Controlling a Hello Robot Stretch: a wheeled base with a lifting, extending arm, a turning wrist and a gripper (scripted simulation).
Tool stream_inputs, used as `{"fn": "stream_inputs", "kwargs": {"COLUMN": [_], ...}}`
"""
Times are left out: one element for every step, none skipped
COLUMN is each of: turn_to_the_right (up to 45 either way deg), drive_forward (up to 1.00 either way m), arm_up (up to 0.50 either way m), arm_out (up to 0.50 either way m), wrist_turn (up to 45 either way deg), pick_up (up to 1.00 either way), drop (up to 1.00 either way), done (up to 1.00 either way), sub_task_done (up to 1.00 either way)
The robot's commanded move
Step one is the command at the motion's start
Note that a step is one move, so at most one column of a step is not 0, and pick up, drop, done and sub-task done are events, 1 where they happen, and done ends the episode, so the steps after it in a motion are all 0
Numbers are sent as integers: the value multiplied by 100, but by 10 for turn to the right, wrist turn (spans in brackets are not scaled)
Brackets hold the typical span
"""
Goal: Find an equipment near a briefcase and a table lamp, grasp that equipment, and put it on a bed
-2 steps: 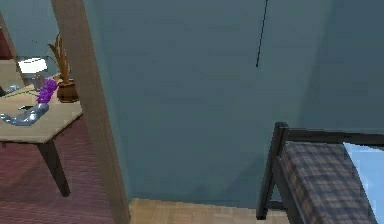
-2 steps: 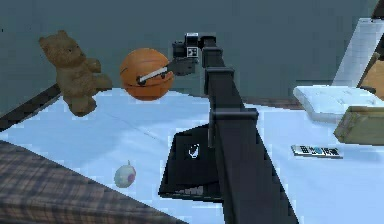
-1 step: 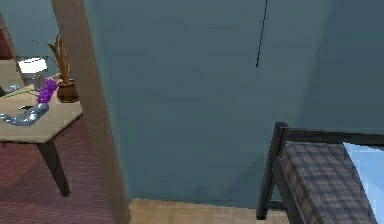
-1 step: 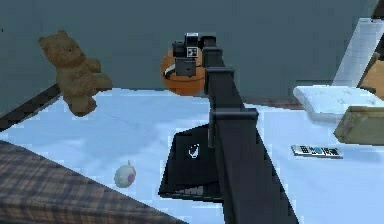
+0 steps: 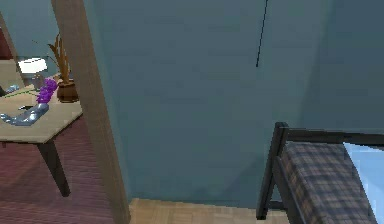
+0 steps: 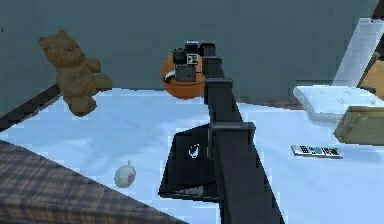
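Observation:
My arm [image 6: 225, 130] reaches out over a bed [image 6: 90, 135] with a pale blue sheet. At the arm's far end the gripper [image 6: 176, 66] stands right at an orange ball [image 6: 178, 86] near the bed's far edge, by the blue wall. I cannot tell whether the gripper holds the ball or whether the ball rests on the sheet. In the forward view the bed [image 5: 320, 175] shows at the lower right, with a dark frame and a plaid blanket.
On the bed lie a brown teddy bear [image 6: 72, 70], a small white ball [image 6: 126, 175], a black laptop [image 6: 190, 160], a remote [image 6: 316, 152], a pillow [image 6: 335, 100] and a box [image 6: 362, 125]. Through a doorway, a table [image 5: 40, 125] carries a lamp [image 5: 32, 68] and a potted plant [image 5: 65, 75].

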Motion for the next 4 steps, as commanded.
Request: {"fn": "stream_inputs", "kwargs": {"turn_to_the_right": [0,0,0,0], "drive_forward": [0,0,0,0], "arm_up": [-32,0,2,0], "arm_out": [0,0,0,-8], "wrist_turn": [0,0,0,0], "pick_up": [0,0,0,0], "drop": [0,100,0,0], "done": [0,0,0,0], "sub_task_done": [0,0,0,0]}}
